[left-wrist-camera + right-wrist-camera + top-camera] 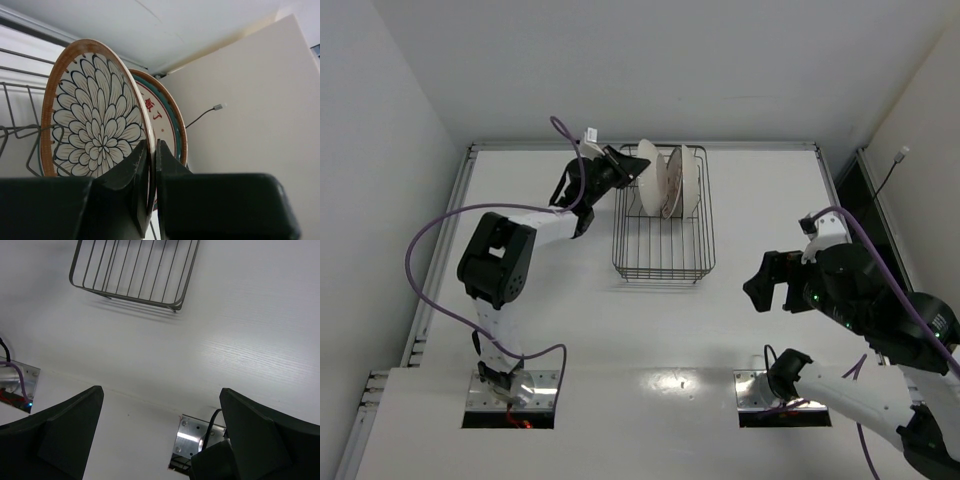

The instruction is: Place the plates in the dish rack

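Left arm reaches forward, left gripper (151,148) pinching plate (95,125) rim between its jaws; right gripper (161,392) raised, jaws wide apart, rack (131,299) ahead.

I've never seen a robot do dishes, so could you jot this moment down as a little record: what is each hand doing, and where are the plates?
Left hand: shut on the rim of the petal plate
Petal plate: on edge at the far end of the dish rack
Second plate: on edge just behind it
Right hand: open, holding nothing, above the table to the right of the rack
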Action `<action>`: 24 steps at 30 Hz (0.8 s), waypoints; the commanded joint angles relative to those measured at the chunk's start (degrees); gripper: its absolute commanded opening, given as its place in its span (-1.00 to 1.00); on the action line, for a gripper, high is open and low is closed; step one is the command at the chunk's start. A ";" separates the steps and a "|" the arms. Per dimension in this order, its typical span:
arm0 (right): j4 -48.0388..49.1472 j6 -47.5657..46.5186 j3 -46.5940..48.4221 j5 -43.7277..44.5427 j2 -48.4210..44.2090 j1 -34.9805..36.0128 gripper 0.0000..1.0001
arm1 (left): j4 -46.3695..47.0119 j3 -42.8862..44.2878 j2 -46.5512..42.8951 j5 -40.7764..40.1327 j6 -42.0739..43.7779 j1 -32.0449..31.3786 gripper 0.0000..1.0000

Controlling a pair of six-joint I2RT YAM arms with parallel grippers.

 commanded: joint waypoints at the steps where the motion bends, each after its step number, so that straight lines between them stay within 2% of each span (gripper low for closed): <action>1: 0.21 1.00 0.05 0.10 -0.22 -0.05 1.00 | 7.50 6.87 -2.72 -0.24 0.96 -0.99 -1.00; 5: 1.34 1.00 -0.48 -1.03 -0.22 -0.05 1.00 | 1.79 11.97 -0.52 1.07 5.44 -2.30 -0.96; 6: 1.35 1.00 -0.48 -1.04 -0.22 -0.05 1.00 | 0.30 12.85 -0.52 1.07 6.06 -2.31 -0.90; 7: 1.35 1.00 -0.48 -1.65 -0.22 -0.05 1.00 | -2.07 14.16 -0.52 1.07 6.67 -2.31 -0.70; 13: 1.88 1.52 -1.09 -1.65 -0.22 -0.05 1.00 | -10.60 17.60 -1.75 -0.33 13.00 -3.97 -0.29; 17: 2.93 1.52 -1.09 -2.18 -0.22 -0.05 1.00 | -11.23 17.60 -1.75 -0.33 13.54 -3.98 -0.26; 24: 2.40 1.52 -1.09 -2.71 -0.22 -0.05 1.00 | -12.90 16.99 -1.75 -0.33 14.67 -3.98 -0.10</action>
